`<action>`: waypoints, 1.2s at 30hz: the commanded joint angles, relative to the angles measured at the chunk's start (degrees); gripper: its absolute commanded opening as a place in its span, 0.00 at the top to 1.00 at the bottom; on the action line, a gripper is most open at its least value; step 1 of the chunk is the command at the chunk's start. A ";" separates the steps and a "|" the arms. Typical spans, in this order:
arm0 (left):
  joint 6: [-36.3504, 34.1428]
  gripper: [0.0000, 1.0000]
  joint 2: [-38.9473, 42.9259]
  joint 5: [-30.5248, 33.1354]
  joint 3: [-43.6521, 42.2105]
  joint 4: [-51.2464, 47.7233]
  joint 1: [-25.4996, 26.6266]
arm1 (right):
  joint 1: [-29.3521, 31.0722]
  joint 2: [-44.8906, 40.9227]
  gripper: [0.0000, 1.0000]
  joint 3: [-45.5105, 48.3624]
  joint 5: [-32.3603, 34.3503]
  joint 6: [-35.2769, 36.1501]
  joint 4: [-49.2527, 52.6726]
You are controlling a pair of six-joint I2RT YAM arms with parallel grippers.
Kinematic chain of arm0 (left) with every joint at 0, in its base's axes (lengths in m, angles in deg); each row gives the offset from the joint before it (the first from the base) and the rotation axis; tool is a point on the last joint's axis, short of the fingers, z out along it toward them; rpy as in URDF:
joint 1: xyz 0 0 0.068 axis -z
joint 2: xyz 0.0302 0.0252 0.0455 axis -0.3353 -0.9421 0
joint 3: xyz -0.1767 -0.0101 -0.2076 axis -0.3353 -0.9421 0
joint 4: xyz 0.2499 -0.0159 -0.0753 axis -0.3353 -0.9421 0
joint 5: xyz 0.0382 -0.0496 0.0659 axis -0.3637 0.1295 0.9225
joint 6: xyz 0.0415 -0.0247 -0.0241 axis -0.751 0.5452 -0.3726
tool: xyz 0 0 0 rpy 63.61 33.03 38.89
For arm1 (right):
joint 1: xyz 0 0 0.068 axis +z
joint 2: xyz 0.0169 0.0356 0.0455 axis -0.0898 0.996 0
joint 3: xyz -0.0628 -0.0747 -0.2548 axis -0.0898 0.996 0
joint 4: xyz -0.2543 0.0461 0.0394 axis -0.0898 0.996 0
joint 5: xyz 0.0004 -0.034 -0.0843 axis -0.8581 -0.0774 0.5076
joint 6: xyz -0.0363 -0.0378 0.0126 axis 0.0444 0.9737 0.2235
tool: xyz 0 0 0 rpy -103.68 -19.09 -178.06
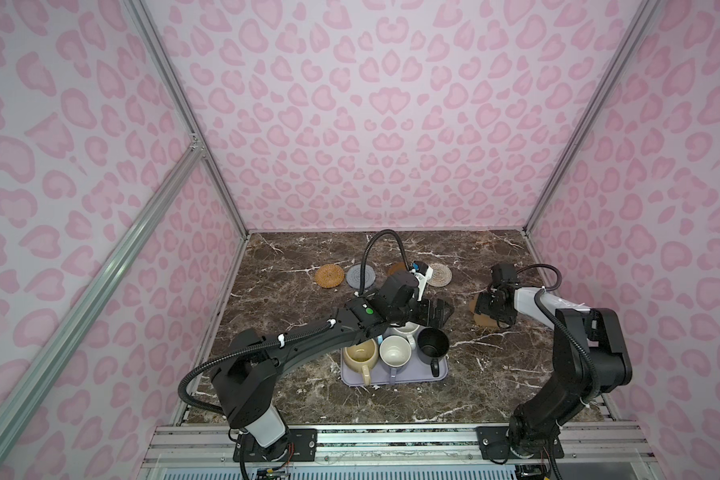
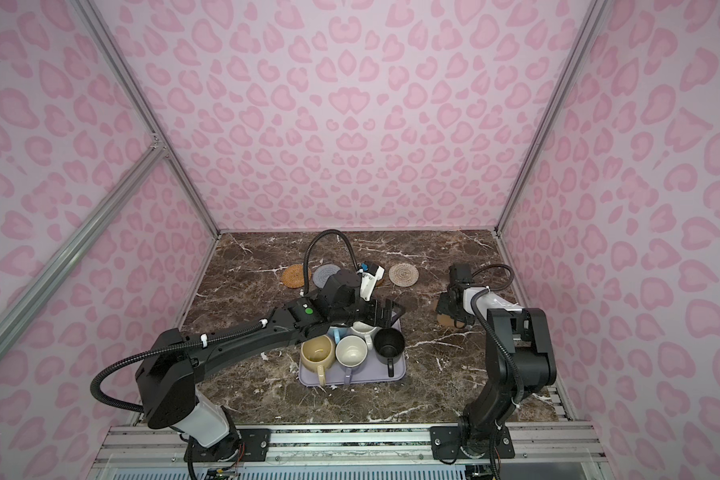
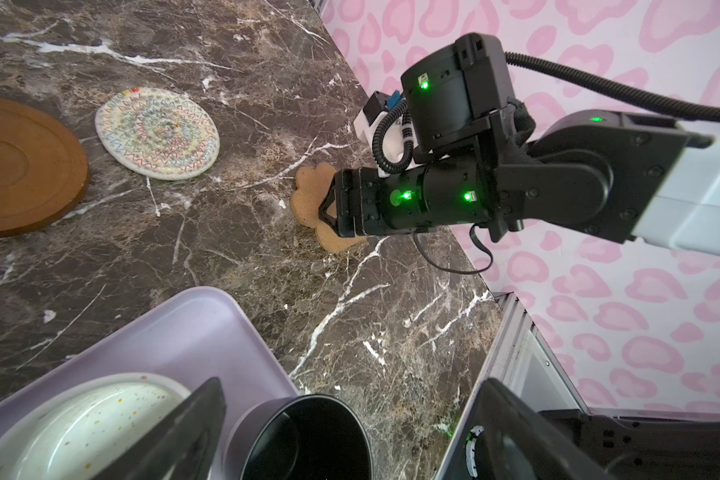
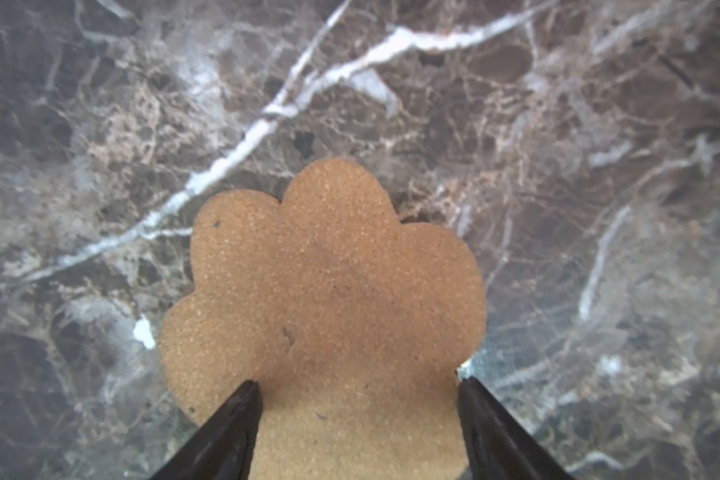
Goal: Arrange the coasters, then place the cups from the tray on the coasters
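The right jaws stand fairly wide astride the heel of the paw coaster (image 4: 321,299), one tip at one edge and the other at the opposite edge. I cannot tell whether they pinch it. That coaster lies flat on the tabletop (image 4: 558,124), right of centre in both top views and apart from the others, so the jaws are probably there to bring it into line.

The left jaws are wide open and empty. They hang over the far end of the tray (image 1: 443,370), above the speckled cup (image 3: 80,428) and the black cup (image 3: 308,440), likely placed ready for the cups' turn.

Four coasters lie in a row across the middle of both top views: orange (image 1: 329,275), grey-blue (image 1: 360,276), brown (image 3: 21,166) and beige (image 3: 156,133). The tray sits at lower centre with the cups on it, none on a coaster yet.
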 commanded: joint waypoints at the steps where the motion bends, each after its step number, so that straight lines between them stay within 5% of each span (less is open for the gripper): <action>1: 0.29 0.03 -0.49 0.29 0.69 0.73 0.06 | 0.68 2.71 0.25 -0.87 -3.13 0.46 -0.28; 17: -0.85 0.03 -0.69 3.79 1.91 -1.93 -0.08 | 2.85 10.60 0.25 -11.35 -2.89 0.27 0.75; 36: -2.08 0.03 -9.42 3.74 16.72 -8.93 -1.68 | 1.09 20.89 0.25 -25.81 -3.01 0.19 4.92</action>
